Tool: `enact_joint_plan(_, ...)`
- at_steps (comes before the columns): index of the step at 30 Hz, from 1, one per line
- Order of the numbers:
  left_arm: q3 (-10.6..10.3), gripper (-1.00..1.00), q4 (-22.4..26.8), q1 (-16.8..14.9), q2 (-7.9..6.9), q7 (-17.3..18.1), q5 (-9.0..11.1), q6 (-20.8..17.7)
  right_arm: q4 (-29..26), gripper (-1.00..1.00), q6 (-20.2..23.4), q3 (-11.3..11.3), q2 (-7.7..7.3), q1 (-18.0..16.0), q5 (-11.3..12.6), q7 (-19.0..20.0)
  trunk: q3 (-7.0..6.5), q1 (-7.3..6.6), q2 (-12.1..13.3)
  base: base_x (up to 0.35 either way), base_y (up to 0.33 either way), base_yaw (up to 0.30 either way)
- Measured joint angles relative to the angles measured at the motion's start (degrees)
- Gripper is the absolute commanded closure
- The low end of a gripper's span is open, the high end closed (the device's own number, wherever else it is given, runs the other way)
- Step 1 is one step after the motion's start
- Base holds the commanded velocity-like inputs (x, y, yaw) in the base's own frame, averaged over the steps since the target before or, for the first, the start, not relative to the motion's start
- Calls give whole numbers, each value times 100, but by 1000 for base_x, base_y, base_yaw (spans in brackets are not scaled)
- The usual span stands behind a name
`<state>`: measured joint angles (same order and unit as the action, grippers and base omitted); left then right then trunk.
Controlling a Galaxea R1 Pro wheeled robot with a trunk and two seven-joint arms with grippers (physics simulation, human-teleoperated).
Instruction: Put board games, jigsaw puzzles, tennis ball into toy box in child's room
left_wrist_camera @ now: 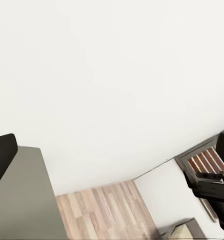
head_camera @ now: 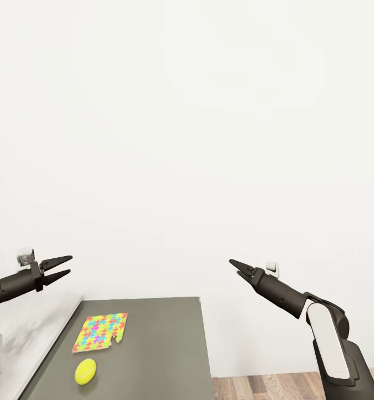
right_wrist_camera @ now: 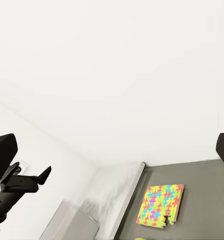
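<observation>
While both of my arms hang raised in front of the white wall [head_camera: 187,111], nothing is in either grip. My left gripper [head_camera: 64,266] has its jaws spread a little, the two fingers clearly apart and pinching nothing. My right gripper [head_camera: 235,266] shows its fingers wide apart, also holding nothing.

One jigsaw puzzle [head_camera: 100,332] lies flat on the grey table [head_camera: 165,355], below my left jaws and a little to their inner side, with one corner piece sitting slightly loose. The tennis ball [head_camera: 85,371] rests on the table nearer to me than the puzzle, close to it but apart. Both lie well below and far across from my right jaws, so I judge the left arm the nearer one. From my right wrist I see the puzzle [right_wrist_camera: 160,205] again, with a light-grey tray, probably the toy box [right_wrist_camera: 74,222], off to the side of it on the left arm's side.

The puzzle looks nearly square, so its axis matters little; what matters, I think, is that I must drop almost straight down from the left jaws and catch a thin edge.
</observation>
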<state>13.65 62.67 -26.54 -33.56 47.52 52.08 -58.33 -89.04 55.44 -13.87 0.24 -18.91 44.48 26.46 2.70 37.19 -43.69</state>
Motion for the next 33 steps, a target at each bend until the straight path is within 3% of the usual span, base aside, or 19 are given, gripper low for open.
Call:
enact_joint_plan(13,6,-100,1,1,0,-6,-93,0,0,-100,-1,-1,0,0,-1,-4,-24,0,0,0,0,-194)
enact_joint_plan(27,10,-100,2,0,6,2,-117,0,5,-100,-28,38,8,-1,-22,-65,-25,0,0,0,0,-24)
enact_joint_plan(33,10,-100,2,4,8,2,-119,0,826,-100,-367,67,10,-6,-468,-196,-25,0,1,0,0,0)
